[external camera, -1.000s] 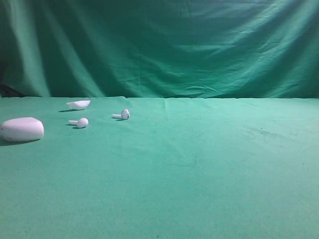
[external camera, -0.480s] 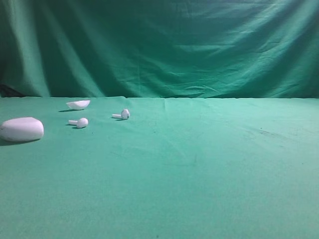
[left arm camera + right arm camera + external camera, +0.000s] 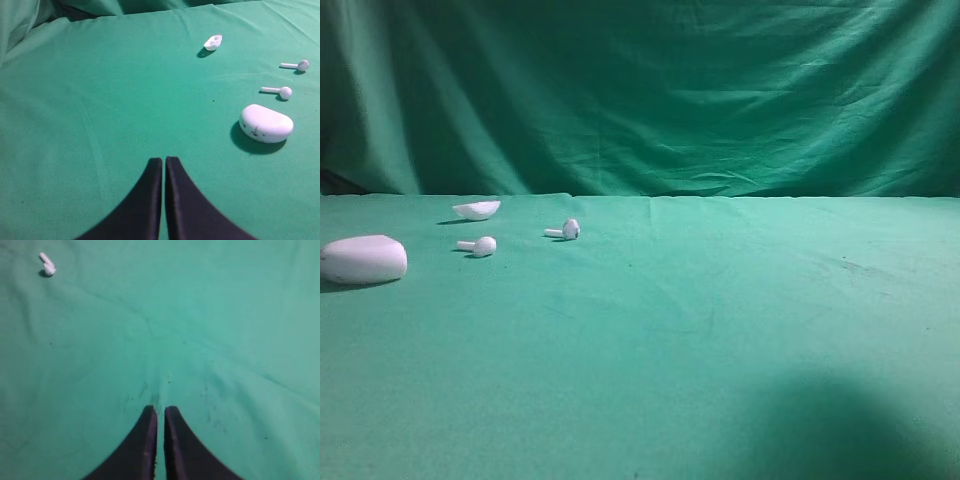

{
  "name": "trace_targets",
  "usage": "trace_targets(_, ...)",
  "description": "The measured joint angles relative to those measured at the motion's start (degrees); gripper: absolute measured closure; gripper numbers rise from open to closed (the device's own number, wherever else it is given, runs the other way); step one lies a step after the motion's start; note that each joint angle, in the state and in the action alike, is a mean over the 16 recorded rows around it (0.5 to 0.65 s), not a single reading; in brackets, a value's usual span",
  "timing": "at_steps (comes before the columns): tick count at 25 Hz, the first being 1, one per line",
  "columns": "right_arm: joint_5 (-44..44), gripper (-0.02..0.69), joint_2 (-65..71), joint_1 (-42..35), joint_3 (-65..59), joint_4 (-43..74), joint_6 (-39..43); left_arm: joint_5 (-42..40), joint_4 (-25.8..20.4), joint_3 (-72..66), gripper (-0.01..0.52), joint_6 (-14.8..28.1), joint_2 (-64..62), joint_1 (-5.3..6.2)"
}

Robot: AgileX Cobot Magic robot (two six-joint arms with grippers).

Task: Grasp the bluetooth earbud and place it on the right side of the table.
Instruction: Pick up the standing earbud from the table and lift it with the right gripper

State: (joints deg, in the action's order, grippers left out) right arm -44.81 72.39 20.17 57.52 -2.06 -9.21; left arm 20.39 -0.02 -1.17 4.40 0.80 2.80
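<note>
Earbud pickup not yet begun; both grippers empty over the cloth.

Bluetooth earbud (image 3: 567, 230) lay on the table (image 3: 740, 300) at its left rear, just right of its twin earbud (image 3: 481, 245); two earbuds, one case (image 3: 363, 259), one small white shell piece (image 3: 477, 209); it looked light, hard, slippery, best pinched across the stem; left gripper (image 3: 164, 161) and right gripper (image 3: 160, 410) had jaws nearly together, holding nothing.

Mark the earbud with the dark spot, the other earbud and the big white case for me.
bluetooth earbud (image 3: 571, 229), exterior high view, on its bulb head.
twin earbud (image 3: 485, 246), exterior high view, on its rounded head.
case (image 3: 266, 123), left wrist view, on its top surface.
</note>
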Motion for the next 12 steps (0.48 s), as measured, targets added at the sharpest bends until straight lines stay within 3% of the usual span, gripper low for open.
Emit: trace_targets(12, -15.8, 0.611, 31.8, 11.2, 31.5, -0.2, -8.4, 0.0, 0.0, 0.0, 0.514, 0.0, 0.0, 0.00)
